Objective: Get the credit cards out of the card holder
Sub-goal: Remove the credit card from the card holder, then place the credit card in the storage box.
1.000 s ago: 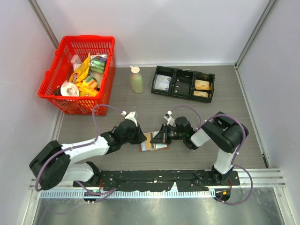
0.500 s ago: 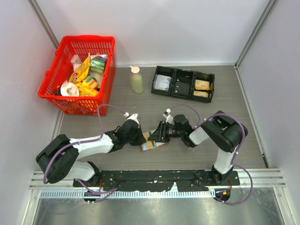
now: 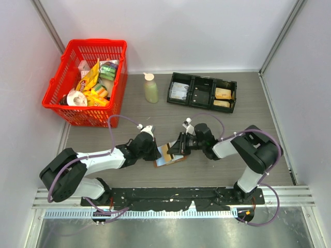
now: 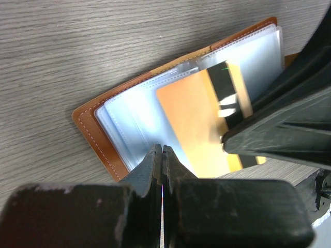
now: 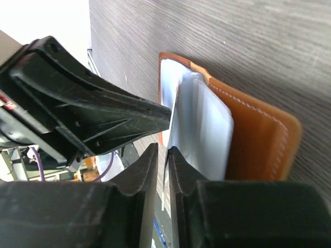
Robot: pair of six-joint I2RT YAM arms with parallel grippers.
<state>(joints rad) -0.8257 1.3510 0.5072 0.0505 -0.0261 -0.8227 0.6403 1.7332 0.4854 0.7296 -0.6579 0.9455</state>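
The brown card holder (image 3: 164, 161) lies open on the table between my two grippers, pale blue pocket panels up. An orange credit card (image 3: 166, 151) with a black stripe lies slanted over its panels (image 4: 196, 119). My left gripper (image 3: 156, 151) is shut and empty, its tips (image 4: 163, 151) pressed on the holder's left half near the brown edge (image 4: 98, 134). My right gripper (image 3: 174, 150) is closing on the card's right end. In the right wrist view a thin edge sits between its tips (image 5: 163, 151), beside the holder (image 5: 253, 134).
A red basket (image 3: 85, 77) of snack packets stands at the back left. A pale green bottle (image 3: 150, 88) stands at the back middle. A black three-compartment tray (image 3: 170, 89) sits at the back right. The arm bases are at the near edge.
My left gripper is still over the holder's left half. My right arm has drawn back a little to the right with the card, and the holder has turned slightly.
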